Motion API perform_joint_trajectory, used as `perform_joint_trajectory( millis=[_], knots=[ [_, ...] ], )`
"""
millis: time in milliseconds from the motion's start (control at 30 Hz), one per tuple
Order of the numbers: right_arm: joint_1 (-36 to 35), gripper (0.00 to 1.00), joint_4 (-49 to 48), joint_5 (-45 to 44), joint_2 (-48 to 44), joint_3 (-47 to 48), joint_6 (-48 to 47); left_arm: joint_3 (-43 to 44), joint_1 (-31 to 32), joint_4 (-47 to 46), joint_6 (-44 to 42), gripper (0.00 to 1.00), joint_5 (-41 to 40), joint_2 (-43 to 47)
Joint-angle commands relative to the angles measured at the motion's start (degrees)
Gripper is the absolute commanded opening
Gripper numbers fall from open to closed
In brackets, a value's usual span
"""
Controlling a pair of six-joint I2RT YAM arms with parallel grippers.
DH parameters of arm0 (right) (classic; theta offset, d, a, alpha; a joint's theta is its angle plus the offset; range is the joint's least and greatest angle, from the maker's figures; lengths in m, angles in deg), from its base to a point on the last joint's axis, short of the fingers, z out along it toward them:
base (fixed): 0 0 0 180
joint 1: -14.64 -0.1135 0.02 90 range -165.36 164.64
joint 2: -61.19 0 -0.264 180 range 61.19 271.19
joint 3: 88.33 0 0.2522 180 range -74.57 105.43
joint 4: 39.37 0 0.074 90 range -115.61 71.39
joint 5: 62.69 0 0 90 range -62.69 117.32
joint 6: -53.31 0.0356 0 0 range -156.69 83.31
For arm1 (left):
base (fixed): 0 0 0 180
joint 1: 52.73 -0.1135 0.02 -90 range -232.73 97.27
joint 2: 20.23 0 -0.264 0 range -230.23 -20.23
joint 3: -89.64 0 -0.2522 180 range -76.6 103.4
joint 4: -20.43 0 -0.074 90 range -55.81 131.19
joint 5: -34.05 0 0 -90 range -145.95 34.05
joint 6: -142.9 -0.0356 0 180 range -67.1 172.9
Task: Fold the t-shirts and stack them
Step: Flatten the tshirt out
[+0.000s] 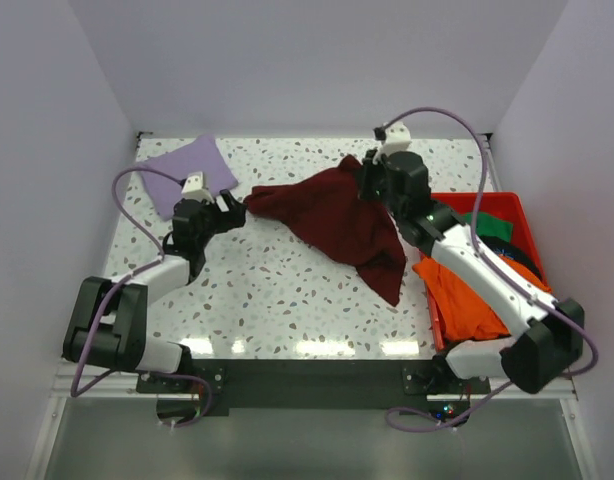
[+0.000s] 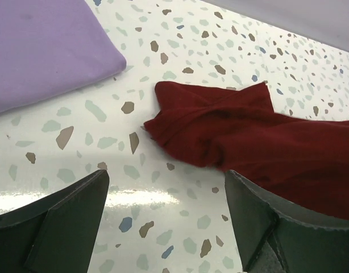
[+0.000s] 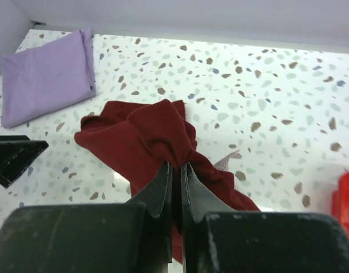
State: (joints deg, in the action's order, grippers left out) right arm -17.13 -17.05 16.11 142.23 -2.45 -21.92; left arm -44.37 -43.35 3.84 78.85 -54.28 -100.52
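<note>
A white tabletop speckled with brown, grey and blue terrazzo chips fills the floor of a plain white-walled enclosure. A red rectangular plastic bin stands at its right side. A dark flat mounting bar runs along the near edge.

Counter: white ground with a terrazzo speckle of brown, grey-green and a few blue chips.

Maroon t-shirt: deep wine red, plain, no print. It has a small pale tag, greyish white.

Lavender t-shirt: flat light purple, plain.

Orange t-shirt: bright solid orange.

Green t-shirt: dark green, plain, only partly seen.

Bin: glossy red.

Left tool and right tool: matt black fingers.

Arms: black joints with white link shells.

Cables: dull lilac.

Walls: pale grey-white, unmarked.
</note>
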Motion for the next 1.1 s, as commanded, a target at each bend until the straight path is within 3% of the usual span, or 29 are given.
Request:
perform_joint_trajectory(
  millis=[0, 167, 433, 800, 1067],
  knots=[
    [-0.14, 0.00, 0.40, -8.47, -7.43, -9.43, 0.96, 0.46, 0.45, -2.17, -0.64, 0.87, -1.50, -1.27],
    [-0.14, 0.00, 2.25, -14.63, -12.83, -17.61, 2.72, 5.20, 4.05, 0.99, -3.72, 0.86, -3.87, -6.53],
    [-0.05, 0.00, 6.82, -24.65, -14.06, -21.84, 4.66, 10.04, 4.85, 1.79, -4.24, 0.80, -4.22, -13.04],
    [-0.05, 0.00, 4.80, -22.46, -11.96, -22.20, 4.66, 14.00, 6.26, 5.30, -4.78, 0.77, 2.98, -19.11],
    [-0.13, 0.00, 0.94, -17.28, -11.51, -23.69, 4.40, 13.56, 6.78, 1.44, -1.96, 0.76, 10.89, -22.45]
  ],
)
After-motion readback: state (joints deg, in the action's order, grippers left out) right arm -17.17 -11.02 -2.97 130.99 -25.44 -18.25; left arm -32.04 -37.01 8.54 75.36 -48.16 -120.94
